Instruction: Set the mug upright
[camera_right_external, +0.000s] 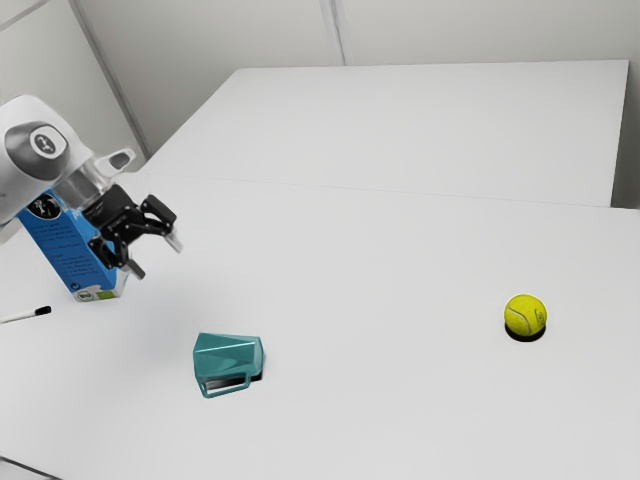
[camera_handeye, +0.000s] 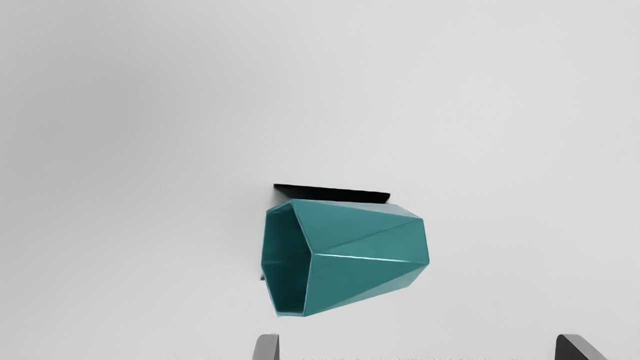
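We find the mug (camera_right_external: 229, 352), teal and faceted, lying on its side on the white table (camera_right_external: 400, 260); not upright. With a clock face set on the exterior view, mug at centre and twelve toward the top edge, its handle (camera_right_external: 228, 391) sits at six o'clock, low against the table. In the wrist view we look partly into the mouth (camera_handeye: 287, 260); a hard black shadow (camera_handeye: 332, 194) runs along the flank away from the hand.

Fingers (camera_right_external: 156, 256): at eleven o'clock from the mug, raised above the table. We note them spread wide apart, nothing between them, neither touching the mug. By the wrist view, the mouth end is nearer one finger's side, the base toward the other's.

Farther out, at ten o'clock, a blue carton (camera_right_external: 68, 245) stands partly behind the arm (camera_right_external: 25, 150). Between nine and ten, a white stick with a black tip (camera_right_external: 28, 314) lies on the table. Near three o'clock, well apart from the mug, we log a yellow-green tennis ball (camera_right_external: 525, 315), its dark shadow beneath.
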